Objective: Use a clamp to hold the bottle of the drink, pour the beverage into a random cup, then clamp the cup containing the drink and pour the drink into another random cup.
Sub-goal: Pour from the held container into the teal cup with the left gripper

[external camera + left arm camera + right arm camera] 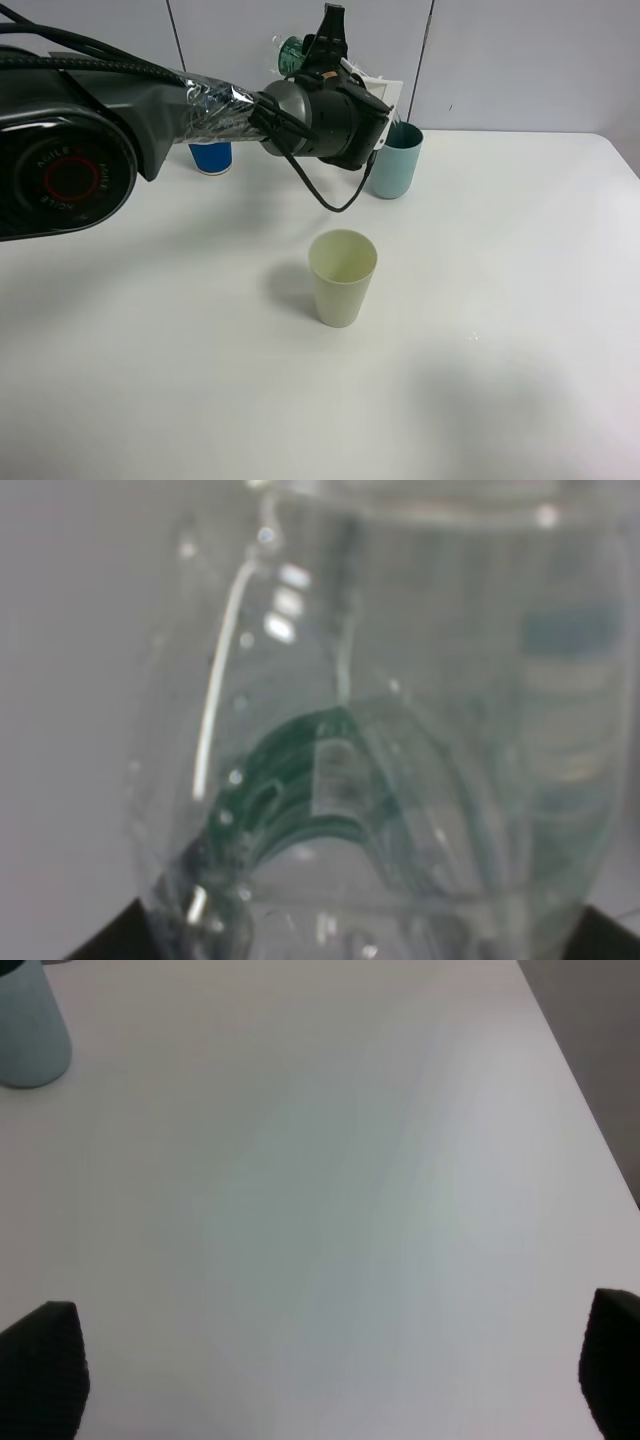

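The right gripper [325, 1375] lies outside the high view. In its own wrist view, its 2 dark fingertips [40, 1365] are seen far apart at opposite edges of the frame, with only the bare white table [330, 1210] between them: the jaws are set wide and grip nothing. Beyond them in that view, the lower part of the teal cup [28, 1035] is seen standing on the table, well apart from the gripper. In the high view, the pale green cup [343, 277] stands upright near the middle of the table, apart from all other items. Behind it, the left arm [150, 100] is extended from the left across the middle, and a black cable [325, 195] hangs in a loop below its wrist. The teal cup stands upright toward the far side of the table, just to the right of that wrist and partly covered by it. A blue paper cup [211, 157] stands at the far left, partly hidden by the arm. The left gripper [322, 48] is raised at the far edge and is clamped on the bottle [288, 52], which is held clear of the table, above and to the left of the teal cup. In the left wrist view, the frame is filled by the clear ribbed body and its green label [300, 780]. Whether liquid is inside cannot be determined. A grey panelled wall [500, 60] closes the scene.
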Controlling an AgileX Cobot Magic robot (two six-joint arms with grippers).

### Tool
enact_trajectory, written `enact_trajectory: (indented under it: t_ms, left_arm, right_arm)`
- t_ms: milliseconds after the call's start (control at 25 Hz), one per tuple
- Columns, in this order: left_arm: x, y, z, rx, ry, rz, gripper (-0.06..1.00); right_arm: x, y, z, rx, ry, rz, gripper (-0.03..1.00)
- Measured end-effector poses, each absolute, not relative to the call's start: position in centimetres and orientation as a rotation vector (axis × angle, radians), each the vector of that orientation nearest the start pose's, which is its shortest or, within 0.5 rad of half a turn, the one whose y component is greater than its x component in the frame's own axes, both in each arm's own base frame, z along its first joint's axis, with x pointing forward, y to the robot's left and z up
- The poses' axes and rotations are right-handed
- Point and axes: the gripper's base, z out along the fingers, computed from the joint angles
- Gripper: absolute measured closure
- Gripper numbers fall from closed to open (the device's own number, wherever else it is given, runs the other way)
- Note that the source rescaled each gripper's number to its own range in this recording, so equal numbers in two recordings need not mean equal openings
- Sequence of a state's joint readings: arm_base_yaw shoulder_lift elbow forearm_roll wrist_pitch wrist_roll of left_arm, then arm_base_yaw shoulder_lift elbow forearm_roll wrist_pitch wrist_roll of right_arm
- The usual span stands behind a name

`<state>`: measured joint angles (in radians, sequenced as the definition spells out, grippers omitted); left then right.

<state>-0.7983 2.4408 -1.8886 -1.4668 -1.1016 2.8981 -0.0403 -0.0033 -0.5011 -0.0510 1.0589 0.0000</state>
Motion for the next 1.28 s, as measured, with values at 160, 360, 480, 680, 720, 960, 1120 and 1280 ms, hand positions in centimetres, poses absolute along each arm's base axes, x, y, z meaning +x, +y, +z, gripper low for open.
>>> enact_trajectory:
  t_ms: [160, 360, 480, 680, 720, 960, 1120, 1280]
  left_arm:
    - [41.74, -31.26, 17.20, 1.319, 1.443, 1.505, 0.93]
    - [41.80, -31.37, 17.43, 1.319, 1.406, 1.523, 0.93]
    - [41.84, -31.45, 17.59, 1.319, 1.380, 1.535, 0.93]
    - [41.86, -31.49, 17.69, 1.319, 1.365, 1.543, 0.93]
    - [41.87, -31.50, 17.71, 1.320, 1.361, 1.545, 0.93]
    - [41.87, -31.51, 17.72, 1.331, 1.353, 1.554, 0.93]
    - [41.87, -31.51, 17.72, 1.354, 1.340, 1.572, 0.93]
    - [41.86, -31.48, 17.74, 1.367, 1.332, 1.588, 0.93]
  right_arm:
    - [-0.57, -0.38, 27.78, 0.043, 2.038, -0.086, -0.03]
    - [-0.57, -0.38, 27.78, 0.043, 2.038, -0.086, -0.03]
    - [-0.57, -0.38, 27.78, 0.043, 2.038, -0.086, -0.03]
    - [-0.57, -0.38, 27.78, 0.043, 2.038, -0.086, -0.03]
    - [-0.57, -0.38, 27.78, 0.043, 2.038, -0.086, -0.03]
    - [-0.57, -0.38, 27.78, 0.043, 2.038, -0.086, -0.03]
    - [-0.57, -0.38, 27.78, 0.043, 2.038, -0.086, -0.03]
    - [-0.57, -0.38, 27.78, 0.043, 2.038, -0.086, -0.03]
